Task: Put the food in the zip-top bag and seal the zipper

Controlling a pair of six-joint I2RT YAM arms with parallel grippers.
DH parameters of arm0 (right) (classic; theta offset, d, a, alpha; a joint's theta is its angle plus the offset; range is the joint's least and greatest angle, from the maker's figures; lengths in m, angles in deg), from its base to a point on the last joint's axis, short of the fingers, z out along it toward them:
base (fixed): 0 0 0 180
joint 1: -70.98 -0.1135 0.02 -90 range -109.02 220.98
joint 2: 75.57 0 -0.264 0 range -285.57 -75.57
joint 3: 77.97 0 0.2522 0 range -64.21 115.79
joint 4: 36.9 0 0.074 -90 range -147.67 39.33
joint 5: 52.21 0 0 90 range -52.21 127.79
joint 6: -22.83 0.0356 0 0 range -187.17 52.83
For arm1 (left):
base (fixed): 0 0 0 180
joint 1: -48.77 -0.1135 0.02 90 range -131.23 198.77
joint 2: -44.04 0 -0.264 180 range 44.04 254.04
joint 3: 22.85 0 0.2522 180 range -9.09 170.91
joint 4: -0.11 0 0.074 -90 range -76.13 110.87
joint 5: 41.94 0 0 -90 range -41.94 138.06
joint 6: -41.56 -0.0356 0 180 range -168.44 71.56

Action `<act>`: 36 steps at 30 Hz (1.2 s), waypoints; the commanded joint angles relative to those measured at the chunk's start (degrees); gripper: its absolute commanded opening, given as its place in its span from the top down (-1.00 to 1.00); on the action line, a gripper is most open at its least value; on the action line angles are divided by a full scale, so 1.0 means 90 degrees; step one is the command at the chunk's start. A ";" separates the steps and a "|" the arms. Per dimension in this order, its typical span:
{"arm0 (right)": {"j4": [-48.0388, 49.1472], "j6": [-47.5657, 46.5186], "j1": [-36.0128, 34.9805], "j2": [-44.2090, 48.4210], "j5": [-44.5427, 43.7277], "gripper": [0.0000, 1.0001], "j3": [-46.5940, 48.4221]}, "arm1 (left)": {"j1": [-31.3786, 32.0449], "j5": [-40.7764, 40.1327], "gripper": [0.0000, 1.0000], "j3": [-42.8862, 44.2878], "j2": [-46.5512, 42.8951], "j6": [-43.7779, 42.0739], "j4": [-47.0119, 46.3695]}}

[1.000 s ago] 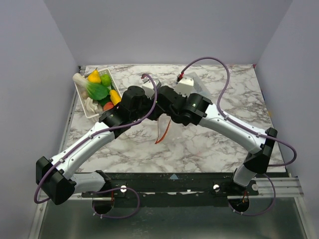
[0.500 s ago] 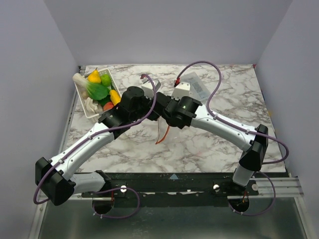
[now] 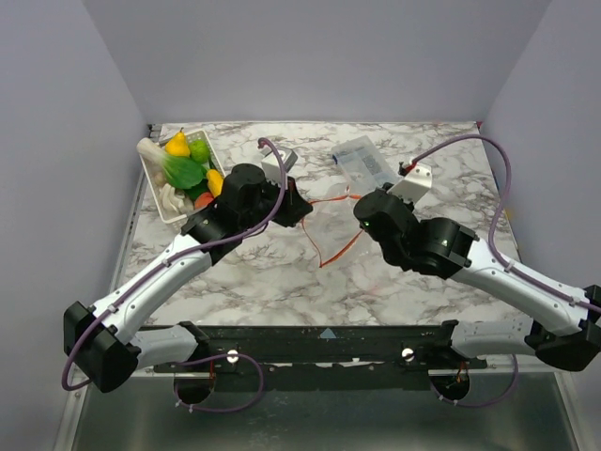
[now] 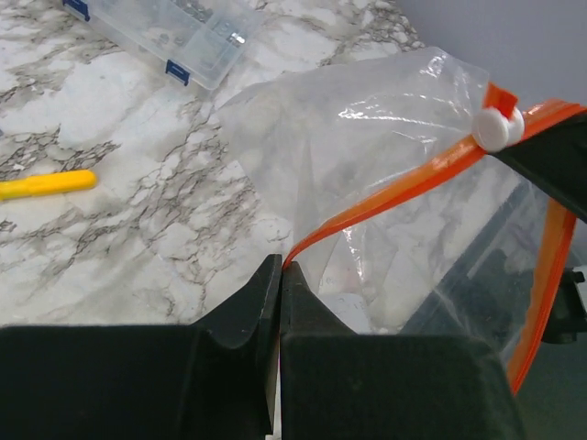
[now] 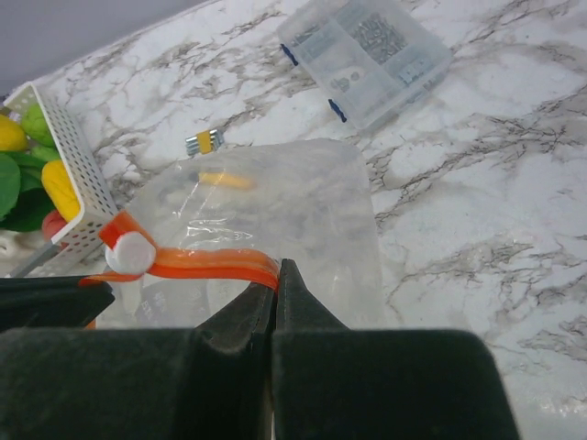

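The zip-top bag (image 4: pixel 367 165) hangs clear and floppy between my two grippers over the table's middle. Its zipper (image 3: pixel 333 199) is an orange-red strip with a white slider (image 4: pixel 498 128). My left gripper (image 3: pixel 299 209) is shut on one end of the strip (image 4: pixel 367 206). My right gripper (image 3: pixel 361 209) is shut on the other end (image 5: pixel 211 264), near the slider (image 5: pixel 133 254). Part of the strip loops toward the front in the air. The food (image 3: pixel 185 172), yellow, green, white and red toy pieces, lies in a white basket (image 3: pixel 153 188) at the far left.
A rigid clear box with blue clips (image 3: pixel 362 162) lies at the back centre, also in the right wrist view (image 5: pixel 367 55). A yellow stick (image 4: pixel 46 183) lies on the marble beyond the bag. A small metal piece (image 5: pixel 204 142) lies near the basket.
My right arm has swung to the right, away from the left gripper, pulling the orange strip out between the two grippers. The left arm has barely moved.
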 commanded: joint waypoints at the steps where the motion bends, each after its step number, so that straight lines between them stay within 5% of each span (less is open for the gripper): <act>1: 0.0534 -0.0300 -0.0002 -0.0041 -0.0385 0.99 -0.0445 | -0.0098 0.0673 1.00 -0.0016 -0.0033 -0.0030 -0.0235; 13: 0.0697 -0.0648 -0.0001 -0.0383 -0.0456 0.99 -0.0479 | -0.0098 0.1660 0.96 0.0076 0.0610 0.0107 -0.0443; 17: 0.0295 -0.0712 -0.0007 -0.0679 -0.0494 0.99 -0.0314 | -0.0097 0.1532 0.24 -0.0122 0.0472 0.0064 -0.0636; 23: 0.0191 -0.0958 -0.0006 -0.0770 -0.0326 0.99 -0.0307 | -0.0092 0.0963 -0.54 -0.0363 -0.0087 -0.0358 -0.0770; 29: -0.0098 -0.1203 -0.0006 -0.1031 -0.0291 0.99 -0.0177 | -0.0105 -0.0133 -0.78 -0.0978 -0.0944 -0.0610 -0.1061; 36: -0.1837 -0.0739 -0.0004 -0.1095 -0.0809 0.99 0.0108 | -0.0359 -0.1173 -0.98 -0.1005 -0.1789 -0.0458 0.0083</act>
